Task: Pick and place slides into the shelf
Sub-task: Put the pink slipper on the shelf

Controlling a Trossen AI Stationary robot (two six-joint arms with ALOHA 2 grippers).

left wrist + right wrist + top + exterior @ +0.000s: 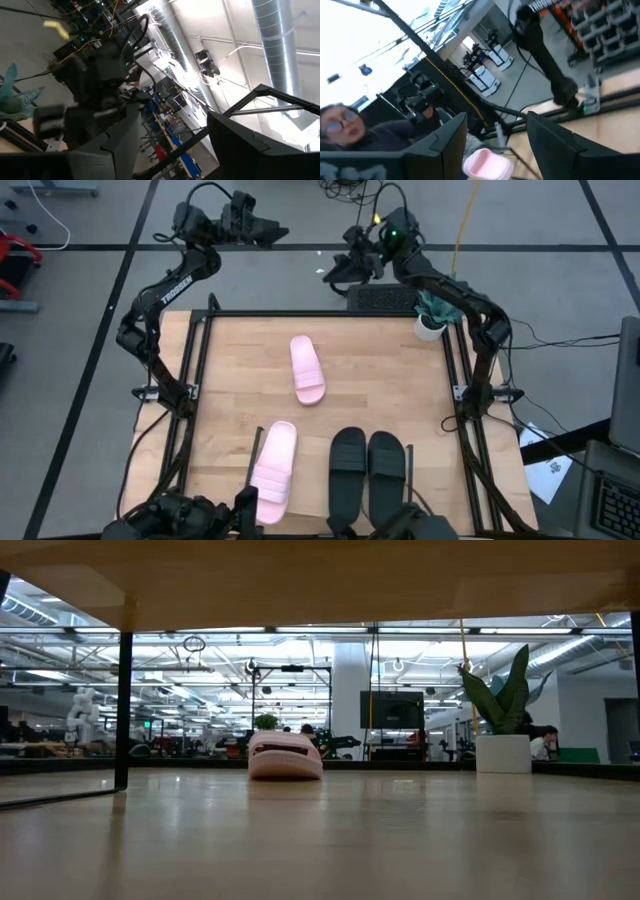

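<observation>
One pink slide (308,369) lies sole-down in the middle of the table; it also shows in the low view (285,755) and between my right fingers in the right wrist view (487,165). The other pink slide (275,470) and the black pair (348,475) (387,475) lie side by side at the near edge. The shelf's board (300,575) spans overhead in the low view, on a black rail (124,710). My left gripper (268,230) and right gripper (333,273) hang open beyond the far edge, touching nothing.
A potted plant in a white pot (430,325) (503,752) stands at the far right corner. Black frame rails (195,380) (462,380) run along the left and right sides of the table. A person (345,125) shows beyond the table.
</observation>
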